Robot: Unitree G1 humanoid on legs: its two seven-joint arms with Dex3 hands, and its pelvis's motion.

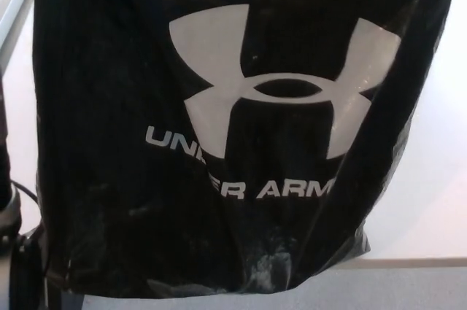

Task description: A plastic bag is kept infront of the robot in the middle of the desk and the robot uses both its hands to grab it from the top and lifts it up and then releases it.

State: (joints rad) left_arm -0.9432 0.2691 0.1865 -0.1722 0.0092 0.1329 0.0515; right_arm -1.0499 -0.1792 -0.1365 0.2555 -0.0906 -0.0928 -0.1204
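The black plastic bag [233, 142] hangs close before the camera, filling nearly the whole view, its bottom edge dangling past the near edge of the pale bench [430, 179] — so the lift looks done and only the lowering and release are left. Neither hand shows, so I cannot tell how they grip the top.

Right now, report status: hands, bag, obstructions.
Both hands out of view. Black plastic bag with white logo fills the view, hiding most of the white desk. Nothing else visible in the way.
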